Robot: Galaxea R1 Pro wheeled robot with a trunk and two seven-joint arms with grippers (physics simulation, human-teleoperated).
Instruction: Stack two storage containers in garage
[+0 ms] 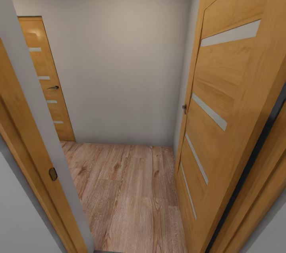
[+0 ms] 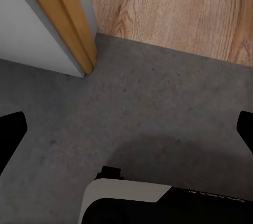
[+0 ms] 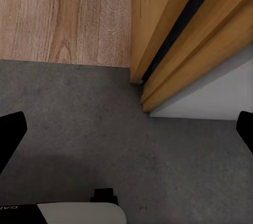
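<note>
The two storage containers are out of view. I stand at a doorway where the dark grey concrete floor (image 2: pixel 158 108) meets light wood planks (image 1: pixel 127 189). My left gripper (image 2: pixel 126 132) hangs over the concrete, open and holding nothing, its black fingertips (image 2: pixel 10 129) wide apart. My right gripper (image 3: pixel 126 134) is open in the same way above the concrete floor (image 3: pixel 79 118), close to the threshold, with nothing between its fingers (image 3: pixel 10 132).
An open wooden door (image 1: pixel 230 106) with pale glass strips stands at the right. The door frame (image 1: pixel 28 134) and its grey wall edge rise at the left. Beyond is a small wood-floored hall with a closed door (image 1: pixel 47 82) and a pale wall (image 1: pixel 119 58).
</note>
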